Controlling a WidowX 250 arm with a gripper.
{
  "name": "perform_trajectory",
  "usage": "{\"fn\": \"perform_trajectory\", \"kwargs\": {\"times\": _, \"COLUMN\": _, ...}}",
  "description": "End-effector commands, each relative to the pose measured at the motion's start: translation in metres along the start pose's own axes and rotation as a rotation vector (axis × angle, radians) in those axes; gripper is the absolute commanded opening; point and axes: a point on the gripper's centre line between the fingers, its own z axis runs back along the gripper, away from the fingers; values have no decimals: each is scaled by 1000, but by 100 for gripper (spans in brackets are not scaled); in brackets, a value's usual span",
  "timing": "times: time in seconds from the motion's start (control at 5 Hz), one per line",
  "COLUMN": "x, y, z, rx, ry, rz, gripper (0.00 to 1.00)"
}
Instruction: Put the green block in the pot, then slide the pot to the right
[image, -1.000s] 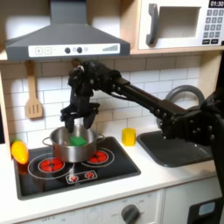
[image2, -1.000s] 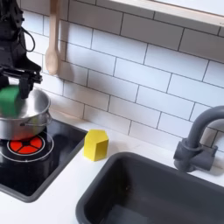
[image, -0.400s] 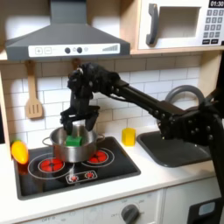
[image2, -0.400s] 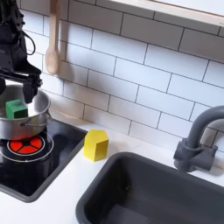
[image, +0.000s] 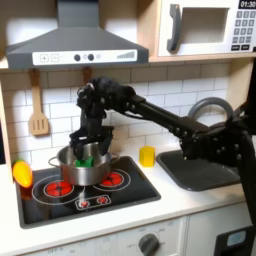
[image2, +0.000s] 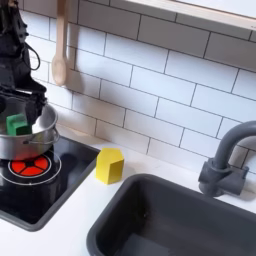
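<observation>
The shiny silver pot (image: 98, 171) (image2: 36, 141) stands at the back of the toy stove, between its two burners. The green block (image: 86, 158) (image2: 17, 124) rests inside the pot, its top showing above the rim in both exterior views. My gripper (image: 88, 147) (image2: 20, 104) hangs straight down over the pot's mouth, open. Its black fingers (image2: 39, 99) straddle the block on either side without holding it. The arm reaches in from the first exterior view's right.
A small yellow block (image: 147, 156) (image2: 109, 164) sits on the counter between the stove (image: 120, 196) and the dark sink (image: 205, 170) (image2: 180, 215). A yellow-orange toy (image: 22, 173) lies left of the stove. A wooden spatula (image: 38, 110) (image2: 60, 48) hangs on the tiled wall. A grey faucet (image2: 224, 158) arches over the sink.
The gripper held the green block over the pot a second ago. It has since let the block go into the pot, opened, and now sits close over it.
</observation>
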Motion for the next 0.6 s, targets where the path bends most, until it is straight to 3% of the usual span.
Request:
{"fn": "perform_trajectory", "kwargs": {"times": 0.0, "x": -5, "y": -1, "z": -11, "rx": -3, "ry": 41, "rz": -8, "gripper": 100}}
{"fn": "perform_trajectory", "kwargs": {"times": 0.4, "x": -13, "y": -7, "z": -16, "rx": -27, "ry": 69, "rz": -25, "gripper": 100}}
